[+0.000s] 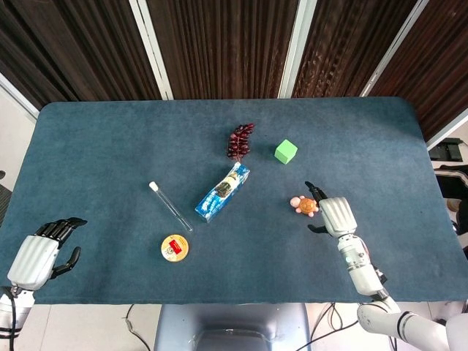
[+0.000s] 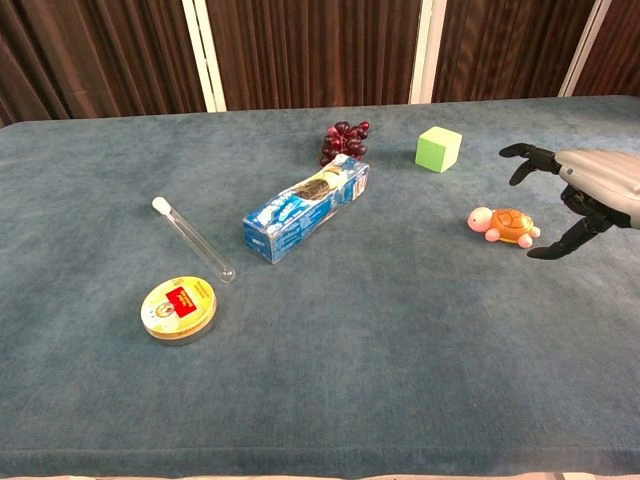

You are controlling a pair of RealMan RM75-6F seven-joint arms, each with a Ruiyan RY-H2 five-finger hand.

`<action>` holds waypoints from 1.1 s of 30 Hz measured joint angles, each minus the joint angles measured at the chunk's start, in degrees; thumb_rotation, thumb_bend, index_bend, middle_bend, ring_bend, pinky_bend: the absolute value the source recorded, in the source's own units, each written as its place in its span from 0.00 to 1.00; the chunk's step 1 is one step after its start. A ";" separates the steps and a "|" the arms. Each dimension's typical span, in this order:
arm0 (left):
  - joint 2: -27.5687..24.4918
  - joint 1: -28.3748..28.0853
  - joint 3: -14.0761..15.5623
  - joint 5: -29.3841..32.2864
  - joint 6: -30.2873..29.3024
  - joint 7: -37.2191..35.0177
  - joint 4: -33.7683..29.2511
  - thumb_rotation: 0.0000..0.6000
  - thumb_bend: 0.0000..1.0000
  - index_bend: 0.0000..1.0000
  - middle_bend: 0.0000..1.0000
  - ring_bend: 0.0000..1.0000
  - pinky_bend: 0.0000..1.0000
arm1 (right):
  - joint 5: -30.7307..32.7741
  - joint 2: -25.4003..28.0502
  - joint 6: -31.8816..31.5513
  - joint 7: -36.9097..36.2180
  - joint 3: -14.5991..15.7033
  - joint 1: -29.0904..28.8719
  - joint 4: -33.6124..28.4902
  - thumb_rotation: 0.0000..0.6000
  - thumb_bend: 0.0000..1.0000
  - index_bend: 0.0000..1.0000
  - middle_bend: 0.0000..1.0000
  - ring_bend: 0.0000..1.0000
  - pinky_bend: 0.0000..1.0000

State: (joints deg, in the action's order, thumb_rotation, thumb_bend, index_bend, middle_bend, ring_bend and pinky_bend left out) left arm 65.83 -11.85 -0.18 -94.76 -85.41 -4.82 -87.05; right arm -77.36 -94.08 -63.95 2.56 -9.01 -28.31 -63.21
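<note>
A small toy turtle (image 1: 304, 205) (image 2: 503, 225) with an orange shell and pink head lies flat on the blue cloth, free of any grip. My right hand (image 1: 335, 217) (image 2: 580, 190) sits just to its right with fingers spread apart, holding nothing. My left hand (image 1: 40, 252) hovers at the near left corner of the table in the head view, fingers loosely apart and empty, far from every object; the chest view does not show it.
A blue snack box (image 1: 223, 192) (image 2: 305, 207) lies mid-table, with dark grapes (image 1: 240, 140) (image 2: 343, 139) behind it. A green cube (image 1: 286, 151) (image 2: 438, 148) stands behind the turtle. A glass test tube (image 1: 170, 207) (image 2: 193, 238) and a round tin (image 1: 175, 248) (image 2: 179, 308) lie on the left.
</note>
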 measured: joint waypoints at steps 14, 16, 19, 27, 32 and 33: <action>-0.09 -0.24 0.01 0.13 0.55 0.28 -0.17 1.00 0.47 0.24 0.24 0.26 0.33 | 0.47 -6.26 -0.49 -2.55 -1.47 -1.39 9.79 1.00 0.18 0.49 0.41 0.99 1.00; -0.08 -0.27 0.07 0.11 0.68 0.41 -0.18 1.00 0.47 0.24 0.24 0.26 0.33 | 0.64 -6.80 -0.15 -2.73 -1.62 -1.67 10.73 1.00 0.19 0.50 0.42 0.99 1.00; -0.07 -0.30 0.11 0.16 0.82 0.58 -0.23 1.00 0.47 0.24 0.24 0.26 0.33 | 0.83 -7.71 0.35 -3.28 -1.81 -2.07 12.30 1.00 0.22 0.52 0.43 0.99 1.00; -0.05 -0.19 0.18 0.23 0.78 0.58 -0.28 1.00 0.47 0.24 0.24 0.26 0.33 | 0.37 -9.64 0.73 -4.75 -1.49 -2.59 16.47 1.00 0.55 0.62 0.52 1.00 1.00; -0.23 -0.17 0.11 0.48 0.84 0.40 -0.48 1.00 0.47 0.24 0.24 0.26 0.33 | -0.14 -10.36 0.52 -6.84 -1.21 -2.58 18.20 1.00 0.66 0.71 0.59 1.00 1.00; -0.23 -0.15 0.10 0.49 0.81 0.41 -0.52 1.00 0.47 0.24 0.24 0.26 0.33 | -0.28 -10.45 0.28 -7.34 -1.21 -2.55 18.43 1.00 0.67 0.73 0.61 1.00 1.00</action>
State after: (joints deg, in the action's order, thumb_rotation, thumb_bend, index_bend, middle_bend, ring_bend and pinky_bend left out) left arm 65.60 -12.00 -0.07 -94.27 -84.60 -4.40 -87.56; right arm -77.63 -104.53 -63.68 -4.78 -10.22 -30.87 -44.78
